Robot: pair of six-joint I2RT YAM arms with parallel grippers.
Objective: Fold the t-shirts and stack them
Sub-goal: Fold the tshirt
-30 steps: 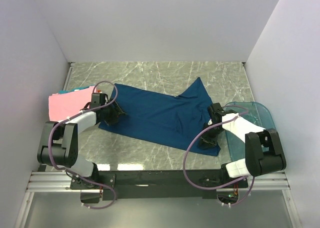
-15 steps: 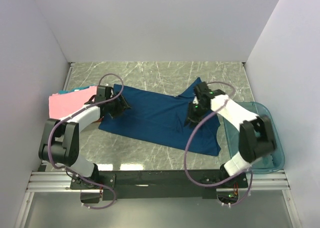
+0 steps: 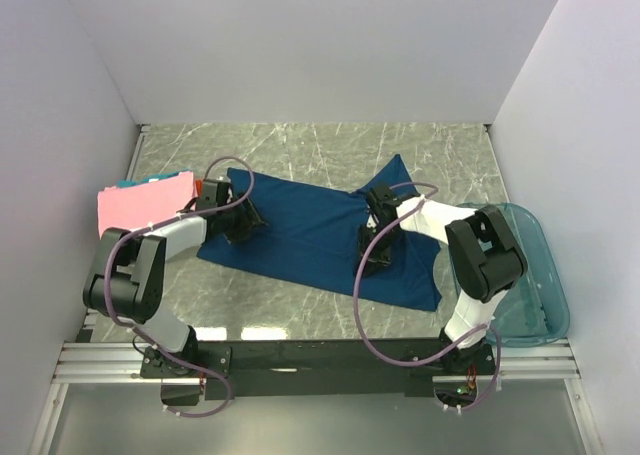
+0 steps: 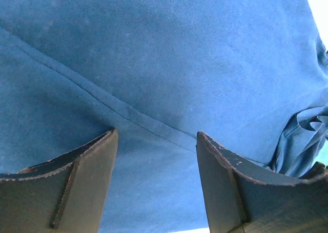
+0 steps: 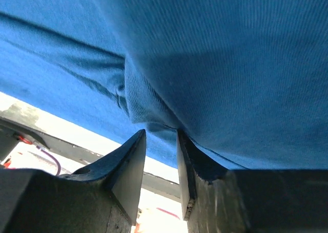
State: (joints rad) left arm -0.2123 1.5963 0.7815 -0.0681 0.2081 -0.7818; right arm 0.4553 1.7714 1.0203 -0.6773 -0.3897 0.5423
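Observation:
The large navy t-shirt (image 3: 300,235) lies spread flat across the middle of the table. It fills the left wrist view (image 4: 164,54) and the right wrist view (image 5: 230,64). My left gripper (image 3: 243,225) is low over the shirt's left edge, its jaws (image 4: 156,141) wide open with a seam running between them. My right gripper (image 3: 372,255) is down on the shirt's middle right. Its jaws (image 5: 161,135) stand a narrow gap apart, with a small ridge of navy cloth at the tips. The folded pink t-shirt (image 3: 140,205) lies at the left on teal cloth, with an orange bit beside it.
A translucent teal plastic tub (image 3: 535,265) sits at the table's right edge, beside the right arm. White walls close in the left, back and right sides. The marble table top (image 3: 300,145) shows behind the shirt and along the near edge.
My right gripper has swung from the shirt's near right corner up to its middle, then a little nearer. My left gripper has shifted slightly right onto the shirt's edge. The shirt's outline looks unchanged.

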